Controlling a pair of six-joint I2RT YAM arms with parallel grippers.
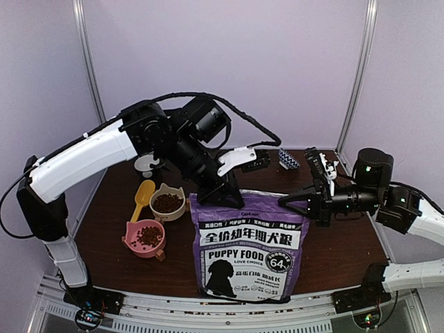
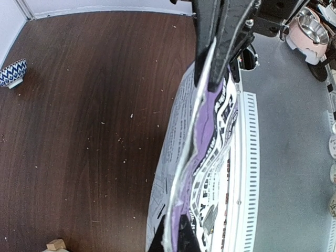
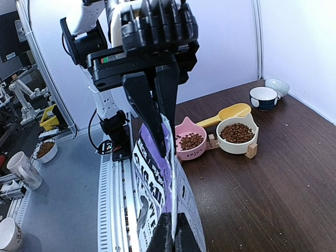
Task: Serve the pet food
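Observation:
A purple-and-white pet food bag point(image 1: 250, 250) stands upright near the table's front edge. My left gripper point(image 1: 223, 200) is shut on its top left corner, and my right gripper point(image 1: 286, 201) is shut on its top right corner. In the left wrist view my left gripper point(image 2: 175, 236) pinches the bag's thin top edge point(image 2: 202, 131). The right wrist view has my right gripper point(image 3: 172, 236) clamped on the same edge point(image 3: 170, 152). The pet food point(image 1: 149, 236) lies as brown kibble in a pink bowl point(image 1: 132, 243), and more kibble point(image 1: 167, 202) fills a white bowl point(image 1: 182, 208) just behind it.
A yellow scoop point(image 1: 142, 198) lies left of the white bowl. A small white bowl point(image 1: 147, 164) and a blue patterned bowl point(image 1: 288, 159) sit at the back. Small wooden blocks point(image 3: 252, 150) prop the two feeding bowls. A metal rail point(image 1: 229, 309) runs along the front edge.

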